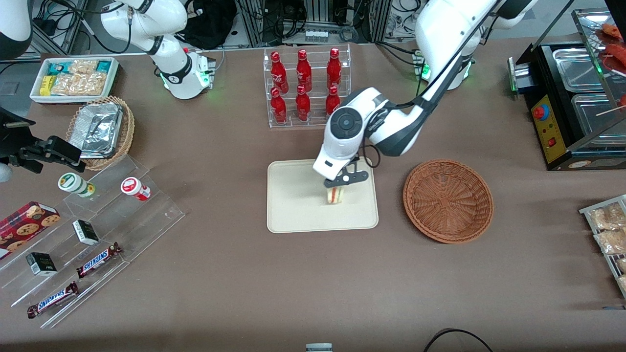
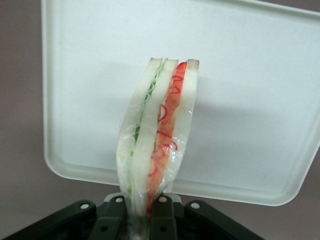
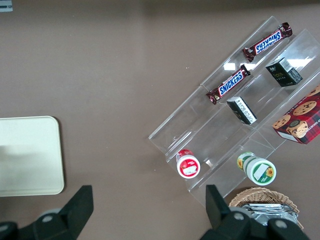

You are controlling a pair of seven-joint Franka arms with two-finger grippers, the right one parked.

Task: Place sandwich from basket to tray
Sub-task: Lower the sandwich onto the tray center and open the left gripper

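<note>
1. The tray [image 1: 298,215] lies on the desk [image 1: 244,283], nearest the front camera of the task's things.
2. The sandwich [image 1: 335,195] is above the tray, held upright with its filling edge facing the wrist camera.
3. The tool [image 1: 336,184] is clamped on the sandwich's end, over the tray.
4. The basket [image 1: 448,200] sits beside the tray, toward the working arm's end.
5. Red bottles [image 1: 304,85] stand farther back.

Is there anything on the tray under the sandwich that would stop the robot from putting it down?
No, nothing visible is in the way. The gripper is shut on the sandwich right over the tray, and the tray surface around the sandwich is bare. The basket sits beside the tray, out of the way.
</note>
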